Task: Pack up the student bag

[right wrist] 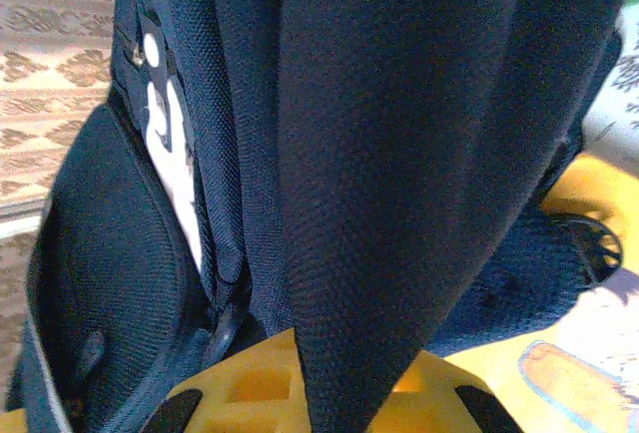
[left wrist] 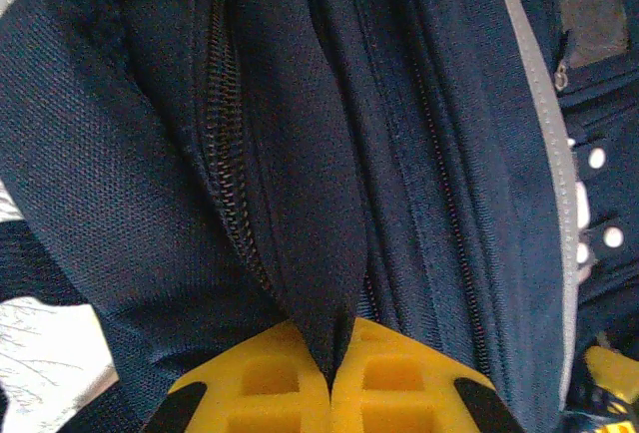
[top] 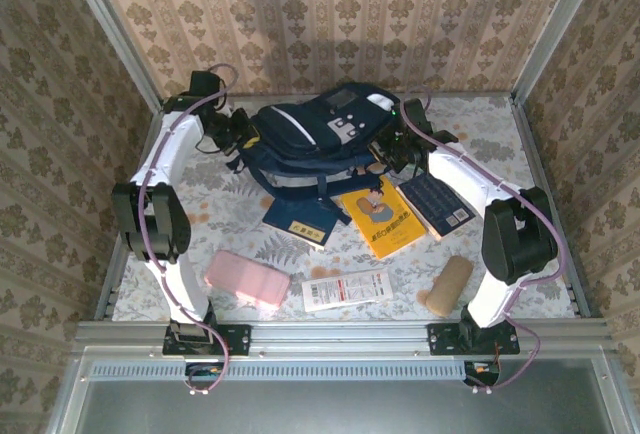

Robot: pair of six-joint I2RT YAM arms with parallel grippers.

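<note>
The left arm (top: 165, 154) and right arm (top: 465, 176) reach forward, jaws clamped.

Left wrist: student bag (left wrist: 130, 184) runs off every edge. A fabric fold covers the tip gap of the left claw (left wrist: 331, 375), and its pads are cut off at the bottom. Right wrist same: fold hides the right claw (right wrist: 339, 388) gap. Top: navy booklet (top: 298, 226) upper edge under bag; white packet (top: 345, 290) print unreadable.

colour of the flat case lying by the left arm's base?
Pink. The flat case shows best in the top external view.
</note>
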